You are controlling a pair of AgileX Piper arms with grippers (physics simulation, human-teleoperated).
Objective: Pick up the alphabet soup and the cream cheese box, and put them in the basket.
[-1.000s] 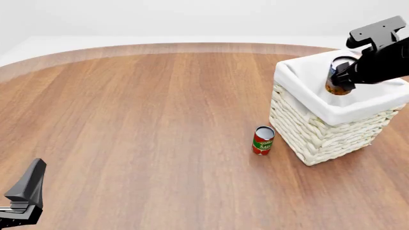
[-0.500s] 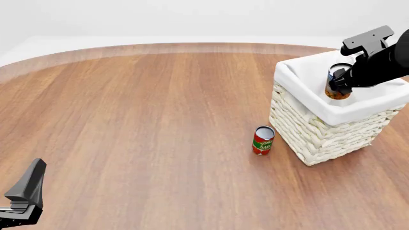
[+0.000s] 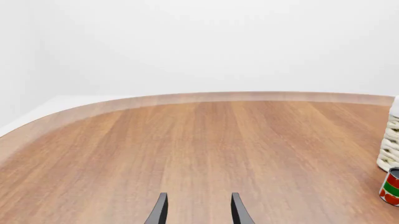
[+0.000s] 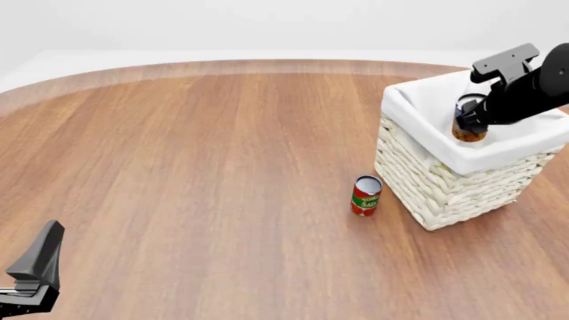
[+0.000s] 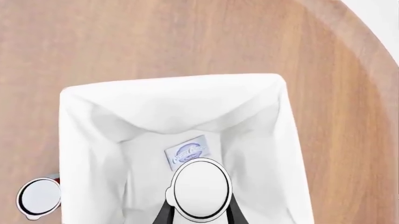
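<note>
A round wooden table (image 4: 222, 153) seen from the robot's side. At the far left, low in the front view, the left hand (image 3: 198, 212) waits near the table edge, its 2 fingers apart and holding nothing; it has not moved over the last second.

Right of centre, a red and green tomato can (image 4: 366, 195) stands upright just beside the near left corner of the basket (image 4: 427, 187), apart from it.

At the far right, the right hand (image 5: 198, 205) hangs over the open basket with its fingers clamped on the soup can (image 4: 468, 120). Over the last second the can has sunk from above the cloth rim to partly below it, with nearly all of it still showing in the front view. The right wrist view looks straight down: the can's white top (image 5: 201, 187) sits between the 2 fingers, and just past it the cream cheese box (image 5: 187, 154) lies flat on the basket's cloth floor.

So the box looks already delivered and the can is inside the basket walls but not yet let go. Likely only the release is left, and it should fall clear of the rim.
</note>
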